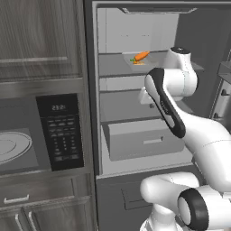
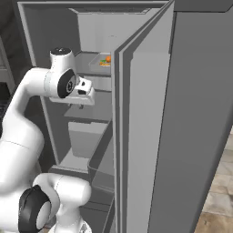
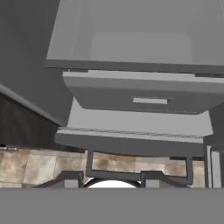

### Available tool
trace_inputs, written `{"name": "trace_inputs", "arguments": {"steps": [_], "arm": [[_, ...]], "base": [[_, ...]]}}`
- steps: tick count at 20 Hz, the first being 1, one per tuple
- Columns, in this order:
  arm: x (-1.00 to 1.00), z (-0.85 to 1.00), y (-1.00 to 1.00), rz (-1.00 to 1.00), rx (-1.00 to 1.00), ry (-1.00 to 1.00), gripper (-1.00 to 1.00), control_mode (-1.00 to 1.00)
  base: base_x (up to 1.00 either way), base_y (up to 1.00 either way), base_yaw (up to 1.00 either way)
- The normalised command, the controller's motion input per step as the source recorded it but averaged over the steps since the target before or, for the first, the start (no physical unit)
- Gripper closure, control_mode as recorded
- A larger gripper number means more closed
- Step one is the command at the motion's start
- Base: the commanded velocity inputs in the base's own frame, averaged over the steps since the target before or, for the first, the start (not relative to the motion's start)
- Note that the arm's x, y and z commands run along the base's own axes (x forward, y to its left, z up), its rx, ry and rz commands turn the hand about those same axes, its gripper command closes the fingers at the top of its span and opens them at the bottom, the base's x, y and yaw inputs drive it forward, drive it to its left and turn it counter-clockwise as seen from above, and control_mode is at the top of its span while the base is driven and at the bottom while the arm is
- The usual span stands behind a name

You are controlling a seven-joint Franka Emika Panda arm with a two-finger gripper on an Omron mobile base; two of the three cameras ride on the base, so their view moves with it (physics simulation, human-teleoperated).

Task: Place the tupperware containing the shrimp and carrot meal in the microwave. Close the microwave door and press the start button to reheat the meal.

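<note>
fingers (image 3: 72,178) seen as two small dark tips at the bottom of the hand view, set apart with nothing between them; gripper (image 3: 113,178) open and empty, pointed down at a pale grey drawer (image 3: 144,97) with a small flat handle, and at tiled floor (image 3: 39,165) below. writing limited to the small digital display (image 1: 58,107) on the microwave (image 1: 40,135); digits starting with 23, the rest too blurred to read, keypad markings likewise. no brand marks legible anywhere. microwave built in at left of the left base view, under a wood-grain cabinet door (image 1: 38,38), with round white turntable plate (image 1: 12,145) visible inside the open cavity; microwave door itself not made out. tall grey refrigerator (image 1: 135,90) standing open to the right of the microwave. tupperware (image 1: 137,61) resting on an upper shelf (image 1: 117,65) inside, pale and shallow, holding the shrimp and carrot meal (image 1: 141,56): orange carrot with green top clear, shrimp pieces too small to tell apart. same tray noted in the right base view (image 2: 103,61), partly behind the edge of the open refrigerator door (image 2: 182,123). white arm (image 1: 173,97) raised in front of the shelves, hand lower than the tupperware shelf and apart from the tray; arm blocks part of the middle shelf in the left base view.
</note>
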Motion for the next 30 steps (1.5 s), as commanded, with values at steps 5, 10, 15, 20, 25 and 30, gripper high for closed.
{"name": "trace_inputs", "arguments": {"steps": [5,10,15,20,25,30], "arm": [[-0.17,0.09,0.00,0.00,0.00,-0.16,-1.00,-1.00],[-0.07,0.34,-0.04,0.00,0.05,-0.46,-1.00,-1.00],[0.00,0.40,-0.06,-0.02,0.12,-0.49,-1.00,-1.00],[0.00,0.30,-0.19,-0.07,0.14,-0.28,-1.00,-1.00],[0.05,0.50,-0.15,-0.13,0.12,-0.12,-1.00,-1.00],[0.12,0.56,-0.10,-0.13,0.11,-0.02,-1.00,-1.00]], "base": [[0.00,0.00,0.00],[0.00,0.00,0.00],[0.00,0.00,0.00],[0.00,0.00,0.00],[0.00,0.00,0.00],[0.00,0.00,0.00]]}}
